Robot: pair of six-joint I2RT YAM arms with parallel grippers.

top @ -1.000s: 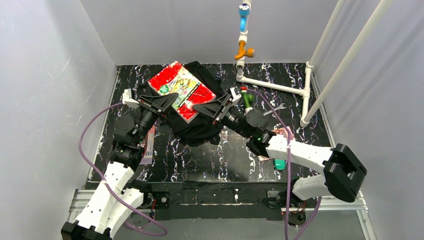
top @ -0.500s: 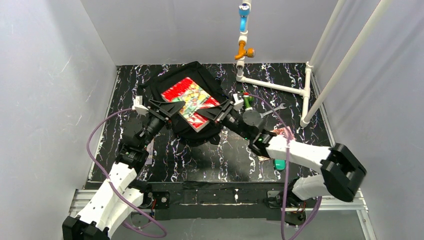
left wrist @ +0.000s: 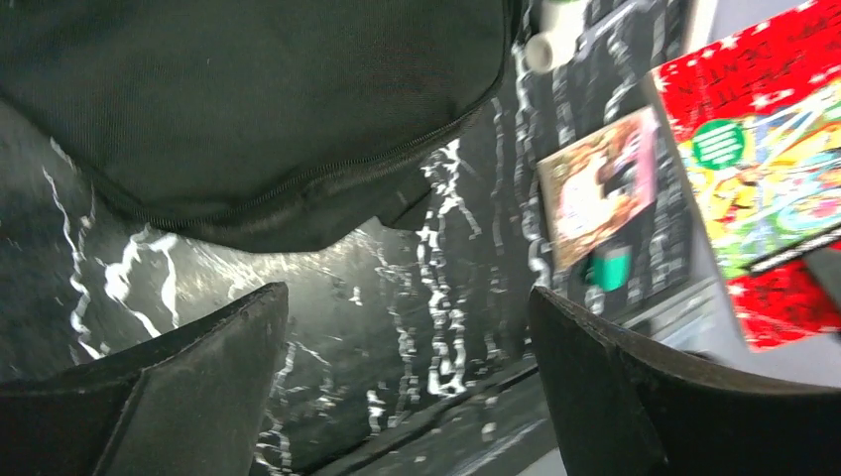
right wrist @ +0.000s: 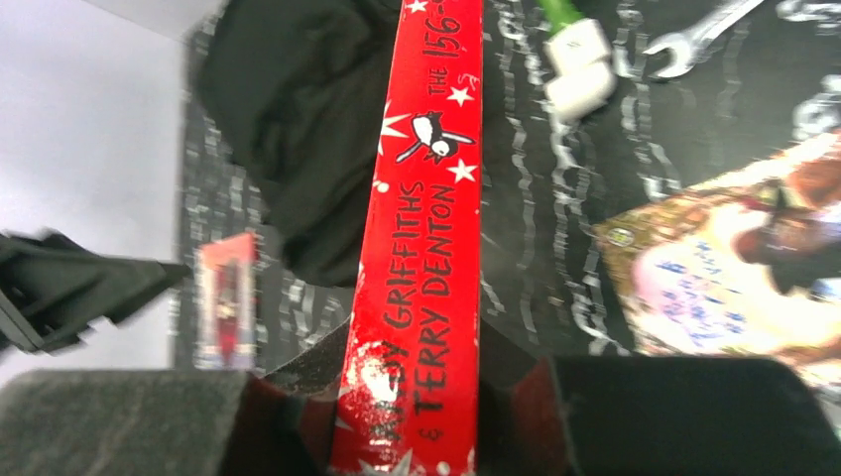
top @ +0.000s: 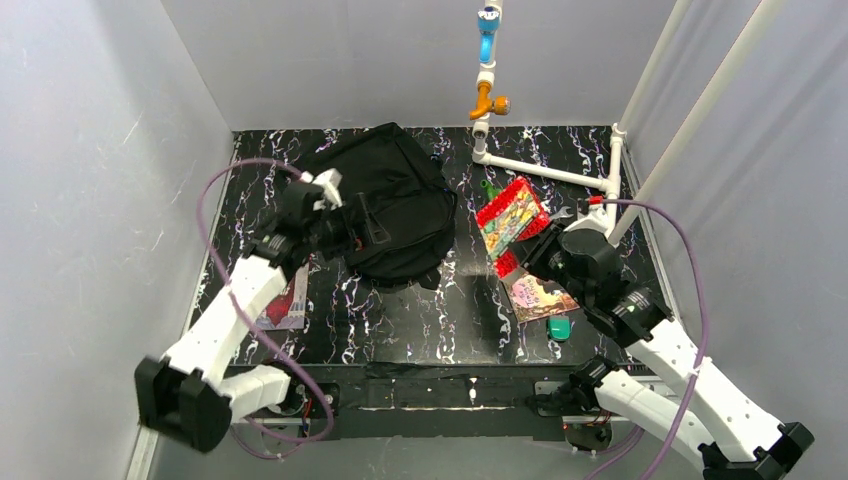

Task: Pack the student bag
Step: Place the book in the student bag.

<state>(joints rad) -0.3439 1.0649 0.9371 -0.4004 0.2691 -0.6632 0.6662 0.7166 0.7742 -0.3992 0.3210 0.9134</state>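
Note:
The student bag lies flat at the back middle of the table, black and closed along the zip that shows. It also fills the top of the left wrist view and shows in the right wrist view. My left gripper hovers over the bag's left side, open, with nothing between its fingers. My right gripper is shut on a red book, held on edge above the table right of the bag. The book's red spine runs up between the jaws of the right gripper.
A thin picture book and a teal object lie under the right arm. A wrench and a green-and-white valve lie beyond them. A reddish booklet lies at the left. A white pipe frame stands at the back right.
The red book has gone from on top of the bag to the right, carried by my right gripper. My left gripper let go of it, opened wide and stayed over the bag.

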